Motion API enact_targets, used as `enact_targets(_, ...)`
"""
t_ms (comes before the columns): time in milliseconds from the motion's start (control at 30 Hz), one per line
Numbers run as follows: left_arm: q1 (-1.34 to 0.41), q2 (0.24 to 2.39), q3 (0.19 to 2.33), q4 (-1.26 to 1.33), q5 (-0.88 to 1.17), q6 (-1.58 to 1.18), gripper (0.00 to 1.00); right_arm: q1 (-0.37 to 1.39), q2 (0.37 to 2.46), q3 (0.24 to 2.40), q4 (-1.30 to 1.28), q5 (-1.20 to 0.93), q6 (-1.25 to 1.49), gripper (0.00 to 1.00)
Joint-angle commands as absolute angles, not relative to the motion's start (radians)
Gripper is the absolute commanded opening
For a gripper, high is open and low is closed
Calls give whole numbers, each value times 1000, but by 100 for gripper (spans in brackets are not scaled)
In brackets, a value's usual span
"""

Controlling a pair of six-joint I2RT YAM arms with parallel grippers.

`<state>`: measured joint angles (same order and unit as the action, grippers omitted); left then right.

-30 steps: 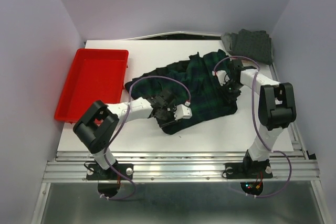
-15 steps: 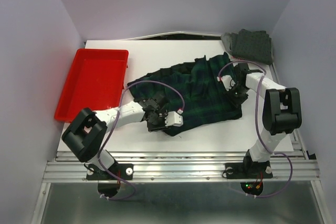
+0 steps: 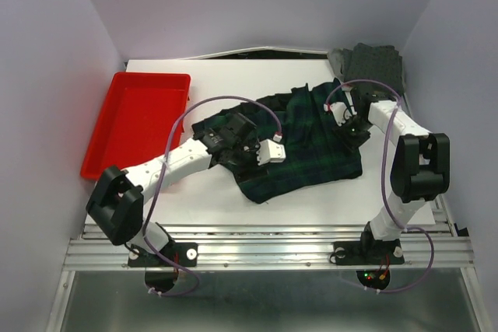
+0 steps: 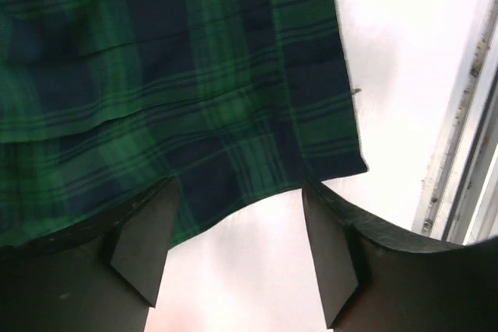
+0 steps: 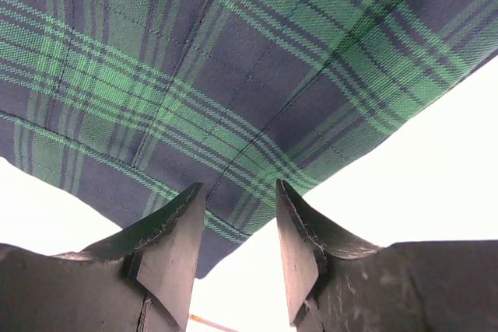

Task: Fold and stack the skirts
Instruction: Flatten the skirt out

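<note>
Left claw [image 4: 237, 192] stands wide with nothing pinched – a hem corner of the plaid skirt [image 3: 311, 149] lies just past its tips. Right claw [image 5: 237, 192] is narrower but also parted, and the skirt's edge crosses its gap. Between the 2, the skirt's long axis runs left to right on the counter [image 3: 233, 83] – each arm is nearest its own end.
</note>
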<state>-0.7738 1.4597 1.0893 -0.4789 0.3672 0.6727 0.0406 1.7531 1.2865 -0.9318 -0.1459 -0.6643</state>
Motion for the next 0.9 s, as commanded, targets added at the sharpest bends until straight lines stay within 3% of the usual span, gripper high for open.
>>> enact_targets(0, -839, 1493, 1077, -503, 416, 614, 78, 40, 1735, 1290, -963, -157, -649, 47)
enact_targets(133, -934, 1483, 1036, -486, 358, 548, 87, 40, 1762, 1266, -951, -132, -646, 47)
enact_targets(233, -965, 1496, 1008, -453, 307, 487, 87, 40, 1772, 1255, -939, -123, -641, 47)
enact_targets(400, -1009, 1577, 980, -364, 206, 391, 76, 40, 1792, 1244, -920, -106, -634, 47)
enact_targets(600, -1014, 1511, 963, -357, 20, 365, 31, 40, 1792, 1194, -875, -37, -658, 46)
enact_targets(633, -1012, 1496, 979, -403, 9, 386, 16, 40, 1795, 1172, -864, -29, -666, 46)
enact_targets(700, -1014, 1467, 1006, -466, 14, 413, 4, 40, 1805, 1149, -847, -22, -666, 46)
enact_targets(733, -1014, 1460, 1043, -498, 38, 426, 0, 40, 1812, 1138, -838, -9, -666, 45)
enact_targets(867, -1034, 1460, 1129, -675, 109, 503, 0, 40, 1838, 1097, -808, -3, -669, 43)
